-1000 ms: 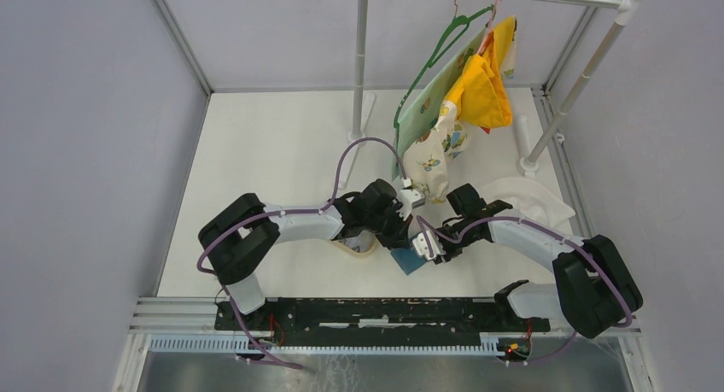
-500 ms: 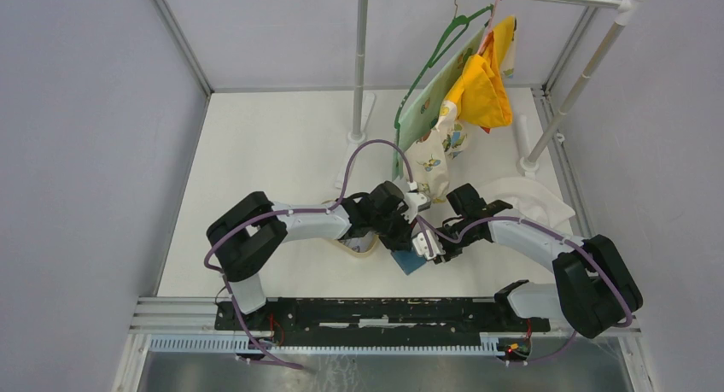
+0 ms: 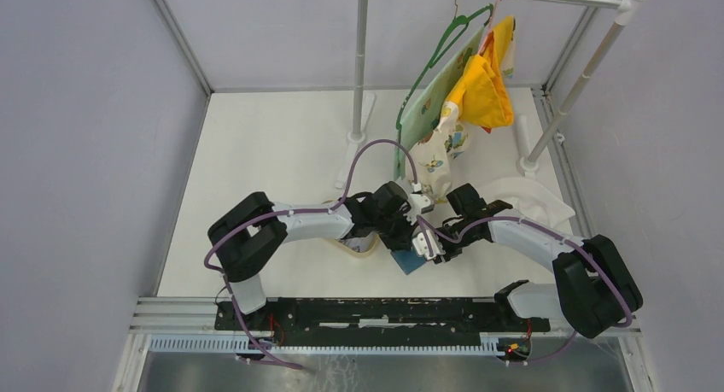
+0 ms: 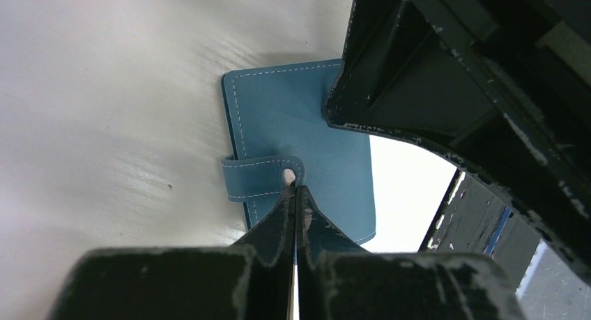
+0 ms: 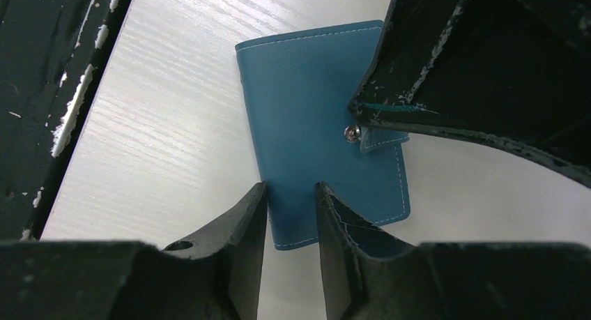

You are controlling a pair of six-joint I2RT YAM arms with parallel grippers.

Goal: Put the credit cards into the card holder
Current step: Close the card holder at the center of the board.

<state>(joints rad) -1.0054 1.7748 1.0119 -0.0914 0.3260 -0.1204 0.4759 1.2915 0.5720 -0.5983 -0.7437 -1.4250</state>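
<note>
presently, one teal card holder (image 5: 313,104) is lying flat on the white table (image 5: 160,125), centre frame. one left gripper (image 4: 293,187) is keeping its tips together at the snap strap (image 4: 254,177). one right gripper (image 5: 291,191) is hovering, jaws slightly apart, over its lower edge.

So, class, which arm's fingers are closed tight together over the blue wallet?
The left fingers: they meet with no gap, tips by the snap on the wallet. The right fingers stand apart, with wallet showing between them.
</note>
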